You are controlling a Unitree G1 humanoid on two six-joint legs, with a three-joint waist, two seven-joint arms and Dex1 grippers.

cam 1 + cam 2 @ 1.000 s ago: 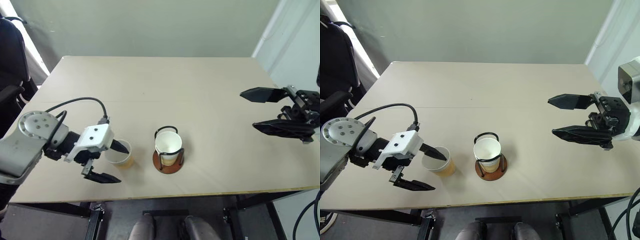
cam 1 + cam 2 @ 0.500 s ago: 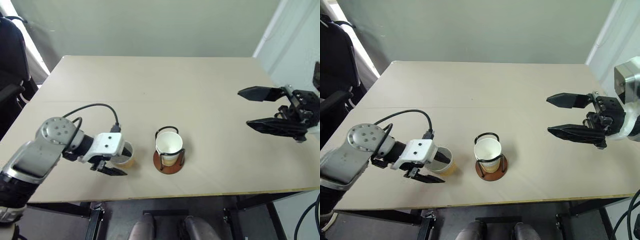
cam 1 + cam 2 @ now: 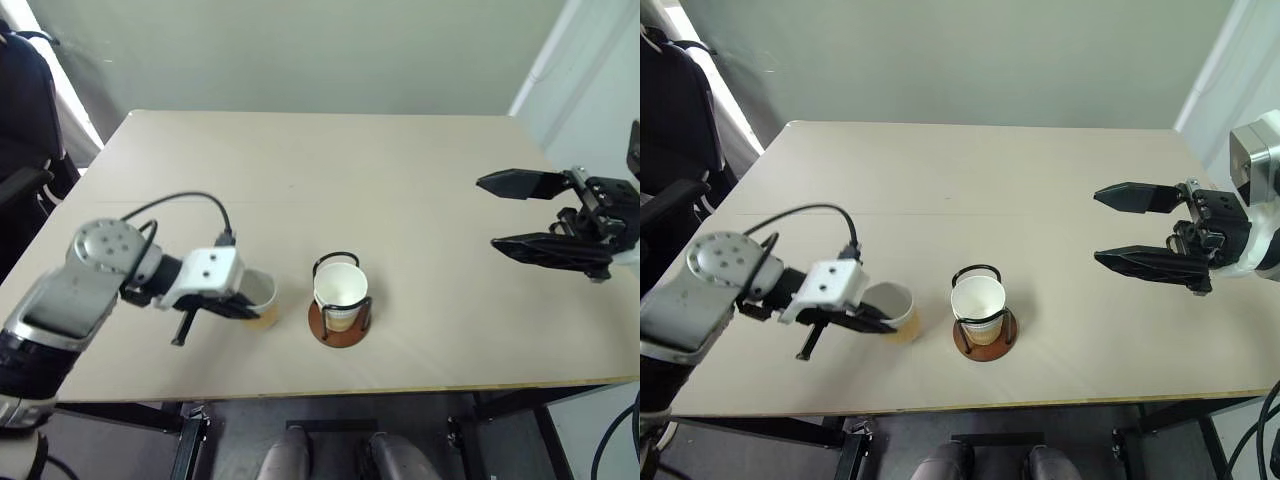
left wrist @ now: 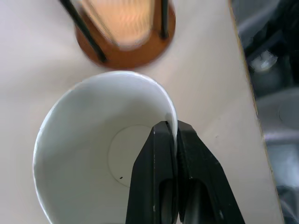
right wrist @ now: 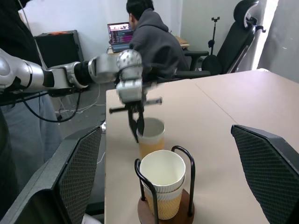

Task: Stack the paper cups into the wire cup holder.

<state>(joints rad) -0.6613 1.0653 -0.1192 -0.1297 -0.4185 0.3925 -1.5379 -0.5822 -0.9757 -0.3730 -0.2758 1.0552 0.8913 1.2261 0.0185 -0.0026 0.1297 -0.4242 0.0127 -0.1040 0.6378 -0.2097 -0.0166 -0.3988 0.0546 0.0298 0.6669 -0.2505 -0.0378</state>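
the left gripper is pinched tight on the rim of a paper cup, with one black finger inside the cup and one outside, and the thin white wall squeezed between them. from the head views this held cup sits just left of the wire cup holder, near the front edge of the table, and it looks a bit tipped; you cannot tell if its bottom touches the table, because the gripper and its white block cover part of it. in the left wrist view the holder's brown round base is blurry and cut off at the edge of the picture, close to the held cup but not touching it. two more cups stand nested in the holder, one inside the other, with the lower one mostly hidden. the black wire loops rise around them. the right gripper hangs far off over the right side of the table, its two black fingers spread wide with nothing between them. past the table, in the right wrist view, a person in a dark hoodie sits facing a laptop.
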